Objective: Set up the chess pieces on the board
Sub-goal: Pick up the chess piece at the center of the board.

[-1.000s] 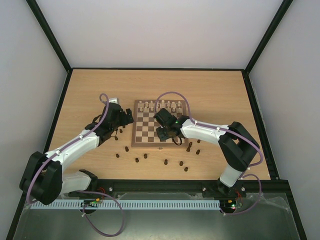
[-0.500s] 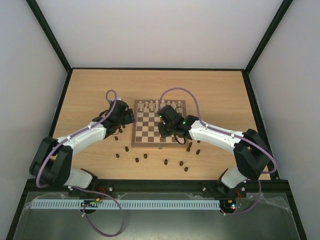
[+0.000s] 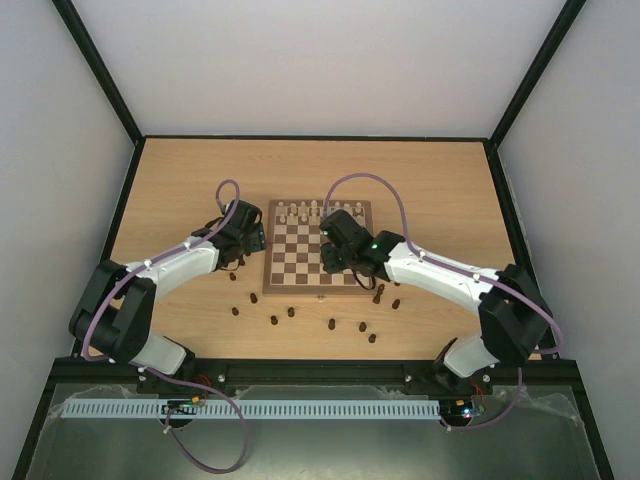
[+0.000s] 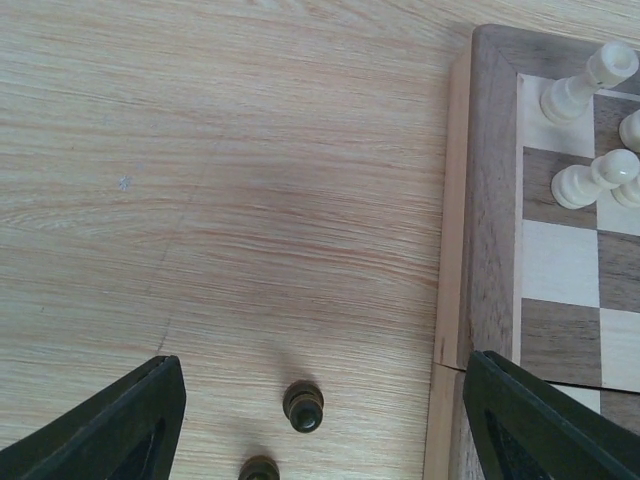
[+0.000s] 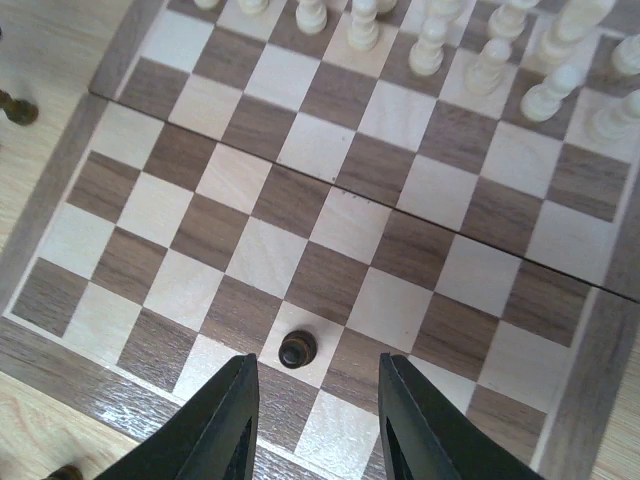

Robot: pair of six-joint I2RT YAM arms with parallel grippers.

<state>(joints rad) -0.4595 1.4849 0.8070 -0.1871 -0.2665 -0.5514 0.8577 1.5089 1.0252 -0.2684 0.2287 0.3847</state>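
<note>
— So, the big items first?

— Noted. Your table [image 3: 420, 180] is pale wood. The board [image 3: 318, 291] lies flat near the table's middle, and a seam runs across the board from side to side.

— And my grippers?

— Your left gripper [image 4: 318, 360] hangs over bare table just beside the board's left border. Its fingers are spread wide and grip nothing. Your right gripper [image 5: 318, 362] hangs over the board's near edge, with its fingers likewise spread and nothing between the pads.

— The pieces, then?

— Pale pieces [image 5: 430, 48] stand in the two far rows of the board. Most of your dark pieces [image 3: 331, 324] are scattered on the table in front of the board's near edge, and a few sit off its near right corner. Two more are on the table under the left gripper, in line with the gap between its fingers and touching neither one. One dark piece [image 5: 297, 349] stands upright on a light square close to the near border. You will find it just ahead of the right gripper's fingertips and clear of both.
</note>
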